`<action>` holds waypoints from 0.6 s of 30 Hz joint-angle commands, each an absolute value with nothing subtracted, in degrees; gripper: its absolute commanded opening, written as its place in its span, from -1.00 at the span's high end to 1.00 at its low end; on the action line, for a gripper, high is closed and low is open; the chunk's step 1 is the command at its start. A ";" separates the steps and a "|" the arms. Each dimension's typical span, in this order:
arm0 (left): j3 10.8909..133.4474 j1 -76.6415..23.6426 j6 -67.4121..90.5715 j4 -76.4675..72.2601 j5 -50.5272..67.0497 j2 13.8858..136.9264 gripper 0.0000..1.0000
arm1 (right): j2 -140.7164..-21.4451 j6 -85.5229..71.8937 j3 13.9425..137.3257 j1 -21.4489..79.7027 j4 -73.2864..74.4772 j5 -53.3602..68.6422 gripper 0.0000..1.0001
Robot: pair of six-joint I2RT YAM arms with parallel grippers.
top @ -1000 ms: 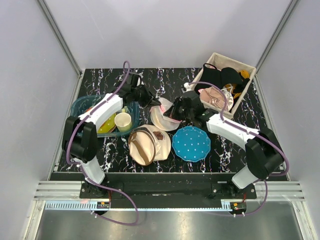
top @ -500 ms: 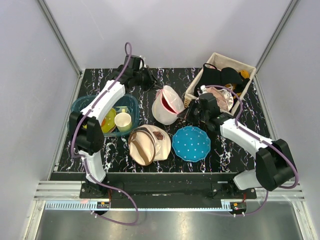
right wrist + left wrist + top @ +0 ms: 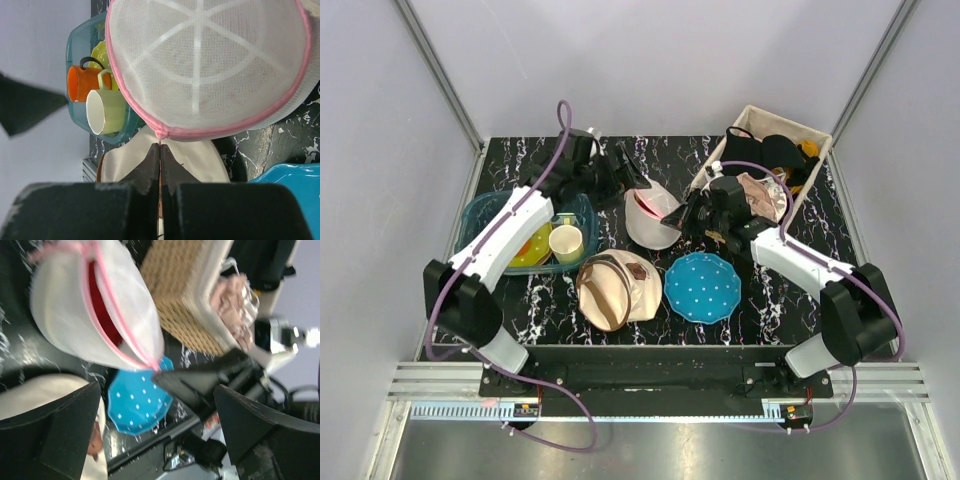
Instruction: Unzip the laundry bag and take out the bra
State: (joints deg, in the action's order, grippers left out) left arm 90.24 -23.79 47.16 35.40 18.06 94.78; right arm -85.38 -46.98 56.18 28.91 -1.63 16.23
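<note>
Far left, a see-through teal plastic tub (image 3: 480, 207) had a pale yellow-green mug (image 3: 566, 242) sitting in it. The left gripper (image 3: 156, 386) hung close by the bag's far-left side, fingers spread wide with nothing between them. The round white mesh laundry bag with the pink rim (image 3: 650, 225) sat mid-table, tipped up, zipper gaping and a red item (image 3: 102, 315) showing inside. The right gripper (image 3: 160, 147) was pinched tight on that pink rim. A woven beige basket (image 3: 185, 290) stood off to the right.
</note>
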 commanded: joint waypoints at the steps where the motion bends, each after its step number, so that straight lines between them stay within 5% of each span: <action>1: 81.49 -27.77 54.40 25.06 18.01 89.83 -0.98 | -86.66 -47.64 59.15 29.44 -4.39 17.84 1.00; 9: 80.68 -27.86 57.66 20.30 18.81 97.63 -0.93 | -85.44 -47.46 57.22 29.62 -3.69 17.84 1.00; 12: 81.21 -27.86 58.01 19.95 18.29 98.52 -0.35 | -83.77 -46.59 55.82 29.62 -3.25 17.40 1.00; 13: 81.21 -27.86 58.01 20.04 17.85 98.26 -0.03 | -83.50 -46.32 55.64 29.62 -3.08 17.32 1.00; 14: 81.38 -27.86 57.75 19.95 17.49 98.00 0.60 | -83.32 -46.06 55.46 29.62 -2.55 17.31 1.00; 15: 81.73 -27.51 57.66 20.39 17.14 97.82 0.91 | -83.15 -45.53 55.11 29.53 -2.29 17.31 1.00; 18: 82.88 -26.02 56.69 21.35 17.75 97.47 1.00 | -82.71 -44.30 54.06 29.62 -1.23 16.18 1.00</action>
State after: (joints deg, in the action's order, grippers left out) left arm 79.72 -27.83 57.36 23.73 18.41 99.94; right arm -85.62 -46.65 55.07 29.10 -1.61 17.06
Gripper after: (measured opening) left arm 0.026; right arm 0.010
